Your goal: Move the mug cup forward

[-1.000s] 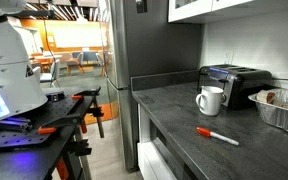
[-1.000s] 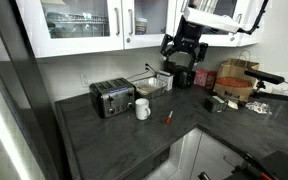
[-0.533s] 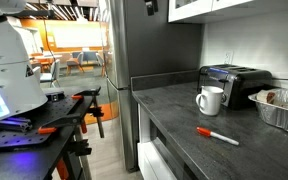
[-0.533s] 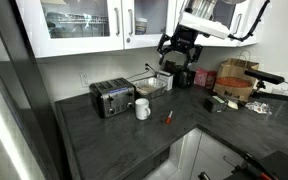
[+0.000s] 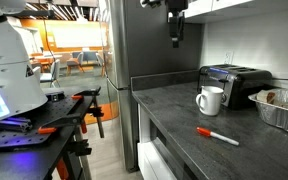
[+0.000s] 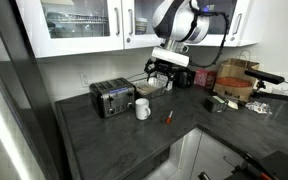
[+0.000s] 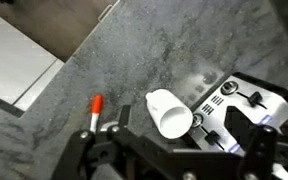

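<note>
Set low, about level with the table (image 5: 174,105) in an exterior view, fairly near, facing along it toward the toaster (image 5: 234,82) by the back wall. Mounted high and farther off in an exterior view, angled down onto the table's corner (image 6: 114,140). Aimed steeply down from close above in the wrist view. Shared by all three: toaster, mug cup (image 7: 169,113), marker (image 7: 92,115).

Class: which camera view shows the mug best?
Best in an exterior view, where the mug appears large and side-on, with its handle clear. In an exterior view set farther back it is small, beside the toaster. The wrist view sees it from above.
</note>
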You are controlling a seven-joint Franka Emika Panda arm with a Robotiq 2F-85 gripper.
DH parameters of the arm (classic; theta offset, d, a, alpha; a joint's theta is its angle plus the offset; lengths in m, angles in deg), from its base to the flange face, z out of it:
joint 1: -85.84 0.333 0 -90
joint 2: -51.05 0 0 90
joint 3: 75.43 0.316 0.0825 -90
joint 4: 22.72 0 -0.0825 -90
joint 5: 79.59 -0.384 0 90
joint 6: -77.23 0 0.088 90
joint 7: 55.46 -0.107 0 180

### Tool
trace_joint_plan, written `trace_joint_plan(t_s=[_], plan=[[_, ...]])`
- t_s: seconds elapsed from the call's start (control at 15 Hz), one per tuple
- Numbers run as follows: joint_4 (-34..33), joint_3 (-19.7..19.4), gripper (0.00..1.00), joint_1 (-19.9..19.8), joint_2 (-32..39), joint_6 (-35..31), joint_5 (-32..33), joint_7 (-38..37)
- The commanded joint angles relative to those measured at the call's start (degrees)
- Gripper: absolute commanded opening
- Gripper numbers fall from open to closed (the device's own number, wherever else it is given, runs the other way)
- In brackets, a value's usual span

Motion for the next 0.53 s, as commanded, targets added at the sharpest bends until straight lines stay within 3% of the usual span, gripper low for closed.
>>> trace_joint_plan(t_s=[0.0, 0.47], plan=[[-12.16, -0.89, 1.0, -0.65, 12.94, 2.76, -4.44, 2.44], [-33.17, -2.53, 1.0, -1.34, 34.66, 5.55, -2.39, 2.18]])
